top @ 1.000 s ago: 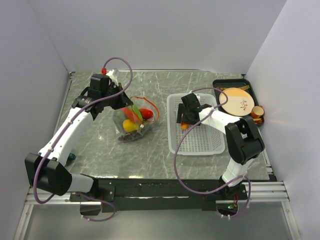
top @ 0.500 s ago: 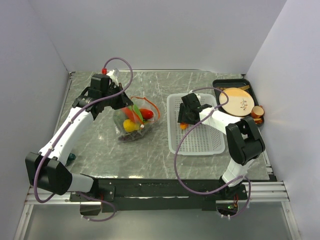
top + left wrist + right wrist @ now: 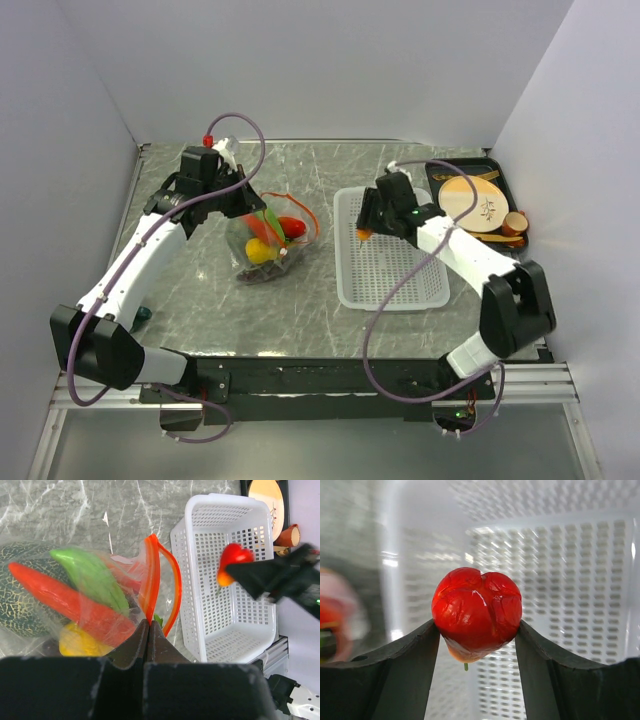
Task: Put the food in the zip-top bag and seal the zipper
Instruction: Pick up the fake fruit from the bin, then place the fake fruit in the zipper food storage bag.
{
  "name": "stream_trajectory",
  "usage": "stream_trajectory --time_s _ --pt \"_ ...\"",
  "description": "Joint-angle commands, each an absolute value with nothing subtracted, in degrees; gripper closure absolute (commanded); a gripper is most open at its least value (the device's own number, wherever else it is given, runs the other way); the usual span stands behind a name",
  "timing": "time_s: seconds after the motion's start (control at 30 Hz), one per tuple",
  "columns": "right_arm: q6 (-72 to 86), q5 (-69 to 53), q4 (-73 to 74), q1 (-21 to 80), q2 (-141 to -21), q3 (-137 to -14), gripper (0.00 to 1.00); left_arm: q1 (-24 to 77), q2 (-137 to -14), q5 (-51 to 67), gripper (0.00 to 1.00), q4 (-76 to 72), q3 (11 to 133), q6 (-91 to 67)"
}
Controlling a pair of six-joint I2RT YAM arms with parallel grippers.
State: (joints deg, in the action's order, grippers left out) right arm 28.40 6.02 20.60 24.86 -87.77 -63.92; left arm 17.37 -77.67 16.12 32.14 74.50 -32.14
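The clear zip-top bag [image 3: 262, 248] lies left of centre, holding food: a green piece [image 3: 90, 575], a long red piece [image 3: 65, 605], a yellow piece [image 3: 80, 640] and a netted dark green fruit [image 3: 12, 605]. Its orange-red zipper [image 3: 152, 575] loops open at the mouth. My left gripper [image 3: 149, 623] is shut on the zipper edge and holds the mouth up [image 3: 245, 205]. My right gripper [image 3: 476, 630] is shut on an orange-red tomato [image 3: 476, 611]. It holds the tomato in the air over the left part of the basket's inside, right of the bag.
A white perforated basket [image 3: 400, 290] sits right of the bag. At the back right, a dark tray [image 3: 500, 168] carries a tan wooden disc [image 3: 470, 203] and a small brown cup [image 3: 515, 222]. A small dark green object [image 3: 143, 313] lies by the left arm.
The right gripper closed on the tomato in the basket and lifted it up and back, still over the basket's inside. The left gripper and the bag have not moved.
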Motion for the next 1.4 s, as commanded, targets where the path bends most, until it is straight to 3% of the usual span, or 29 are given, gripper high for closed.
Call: stream_trajectory --time_s 0.0,0.3,0.67,1.07,1.37 --pt "27.7 -1.9 15.9 24.9 -82.1 -67.9 0.59 17.7 -77.8 16.3 0.99 30.5 77.3 -31.8" --pt "25.3 -20.9 11.8 29.9 -87.7 -75.3 0.57 18.2 -77.4 18.0 0.99 30.6 78.4 -31.1" --pt "22.8 -30.5 13.3 36.2 -96.3 -81.7 0.56 20.1 -76.2 18.4 0.99 29.2 78.0 -30.4" --pt "19.6 -29.6 16.5 36.6 -101.8 -85.3 0.53 21.9 -75.4 21.9 0.99 30.0 79.1 -27.9" --pt "20.2 -20.1 16.6 36.6 -104.0 -89.1 0.5 22.6 -75.4 24.0 0.99 32.7 81.0 -26.3"
